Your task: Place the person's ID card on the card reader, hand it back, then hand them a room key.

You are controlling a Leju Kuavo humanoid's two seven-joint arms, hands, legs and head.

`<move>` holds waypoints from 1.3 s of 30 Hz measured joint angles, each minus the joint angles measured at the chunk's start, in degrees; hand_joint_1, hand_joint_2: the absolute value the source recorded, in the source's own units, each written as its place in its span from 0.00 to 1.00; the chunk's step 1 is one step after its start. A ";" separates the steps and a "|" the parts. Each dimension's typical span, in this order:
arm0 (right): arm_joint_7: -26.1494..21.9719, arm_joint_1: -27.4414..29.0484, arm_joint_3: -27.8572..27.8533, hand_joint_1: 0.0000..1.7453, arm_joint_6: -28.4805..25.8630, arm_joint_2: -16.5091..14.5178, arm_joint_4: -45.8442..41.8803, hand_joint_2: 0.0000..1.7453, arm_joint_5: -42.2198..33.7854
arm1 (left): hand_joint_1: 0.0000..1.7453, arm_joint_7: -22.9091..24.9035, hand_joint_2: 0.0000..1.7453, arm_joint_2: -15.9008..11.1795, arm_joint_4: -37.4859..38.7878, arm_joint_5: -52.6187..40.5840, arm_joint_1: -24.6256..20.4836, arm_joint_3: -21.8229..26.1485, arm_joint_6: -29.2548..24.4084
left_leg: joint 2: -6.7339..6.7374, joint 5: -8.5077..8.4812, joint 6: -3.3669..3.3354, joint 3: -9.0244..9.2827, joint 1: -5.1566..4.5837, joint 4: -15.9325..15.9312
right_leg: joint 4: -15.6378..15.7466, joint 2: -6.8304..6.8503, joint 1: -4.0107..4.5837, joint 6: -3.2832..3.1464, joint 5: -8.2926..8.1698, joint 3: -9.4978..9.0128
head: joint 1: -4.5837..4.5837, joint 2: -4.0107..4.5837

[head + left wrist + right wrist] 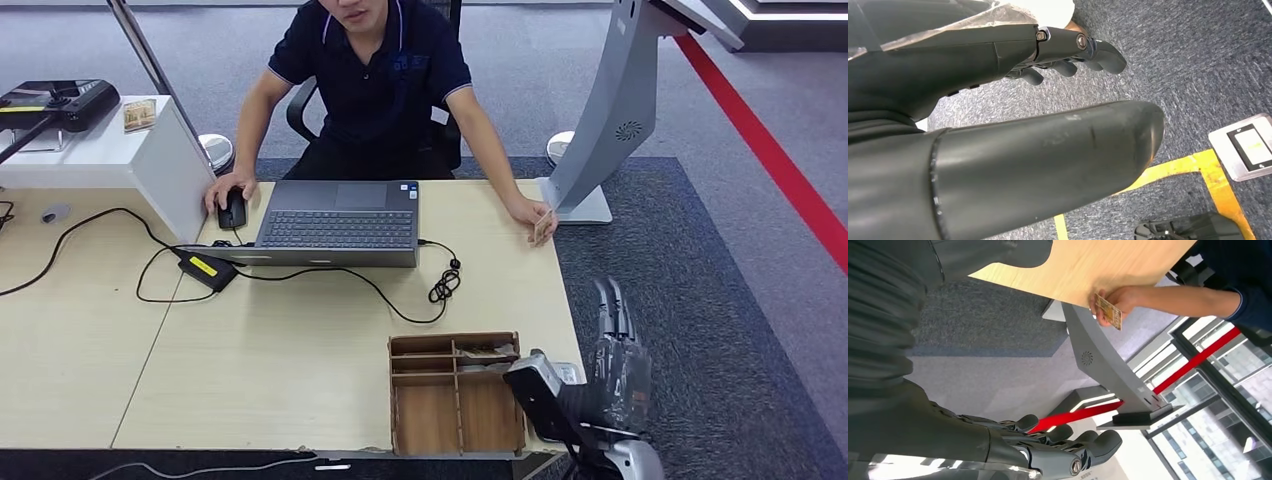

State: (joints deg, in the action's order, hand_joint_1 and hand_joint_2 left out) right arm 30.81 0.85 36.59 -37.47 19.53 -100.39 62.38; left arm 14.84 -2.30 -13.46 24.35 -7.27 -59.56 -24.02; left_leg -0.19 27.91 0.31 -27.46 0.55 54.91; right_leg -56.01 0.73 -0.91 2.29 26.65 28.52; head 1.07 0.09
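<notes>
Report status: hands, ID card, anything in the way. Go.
Right hand open, empty, beside the table's corner. Left hand empty, hanging over carpet. ID card held by person's hand at table edge. Path clear.

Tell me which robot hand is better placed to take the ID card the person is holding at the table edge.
Right. The right robot hand is raised beside the table on the same side as the ID card, holding nothing. The left robot hand hangs over the carpet.

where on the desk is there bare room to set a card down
Bare wood lies between the laptop and the wooden organizer, and left of the organizer to the near edge. The strip right of the laptop, by the person's card, is free too. Crowded: the black cable and power adapter.
</notes>
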 joint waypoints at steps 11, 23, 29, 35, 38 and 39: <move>1.47 -1.23 5.95 0.00 2.64 2.94 -0.82 1.00 -0.45 | 0.00 0.00 0.00 -0.01 0.00 -0.22 -0.01 0.00 0.00 | 0.00 0.00 0.00 0.00 0.00 0.00 | 0.00 0.00 0.00 0.00 0.00 0.01 | -0.01 0.00; 2.15 -1.81 9.81 0.00 3.94 4.86 -1.91 1.00 -0.98 | 0.00 0.00 0.00 -0.02 0.00 -0.45 -0.01 0.00 0.00 | 0.00 0.00 0.00 0.00 0.00 0.00 | 0.00 0.00 0.00 0.00 0.00 0.00 | -0.01 0.00; 2.73 -2.50 11.50 0.00 3.55 5.10 -1.88 1.00 -2.69 | 0.00 0.00 0.00 -0.02 0.00 -0.54 -0.01 0.00 0.00 | 0.00 0.00 0.00 0.00 0.00 0.00 | 0.00 0.00 0.00 0.00 0.00 0.00 | -0.01 0.00; 2.72 -3.17 13.09 0.00 1.61 5.11 -1.75 1.00 -4.52 | 0.00 0.02 0.00 -0.02 0.00 -0.70 -0.01 0.00 0.02 | 0.00 0.00 0.00 0.00 0.00 0.00 | 0.00 0.00 0.00 0.00 0.00 0.00 | 0.00 0.00; 2.70 -3.36 13.66 0.00 1.10 5.10 -1.59 1.00 -4.97 | 0.00 0.02 0.00 -0.02 0.00 -0.73 -0.01 0.00 0.02 | 0.00 0.00 0.00 0.00 0.00 0.00 | 0.00 0.00 0.00 0.00 0.00 0.00 | 0.00 0.00; 2.70 -3.41 13.84 0.00 1.07 5.09 -1.54 1.00 -5.02 | 0.00 0.02 0.00 -0.02 0.00 -0.73 -0.01 0.00 0.02 | 0.00 0.00 0.00 0.00 0.00 0.00 | 0.00 0.00 0.00 0.00 0.00 0.00 | 0.00 0.00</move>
State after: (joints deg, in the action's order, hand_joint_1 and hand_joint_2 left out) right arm 33.51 -2.56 50.43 -36.40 24.62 -101.92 57.36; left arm 14.86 -2.32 -13.46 23.63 -7.28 -59.56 -24.00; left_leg -0.19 27.91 0.31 -27.46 0.55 54.91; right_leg -56.01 0.73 -0.91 2.29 26.65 28.53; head 1.08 0.09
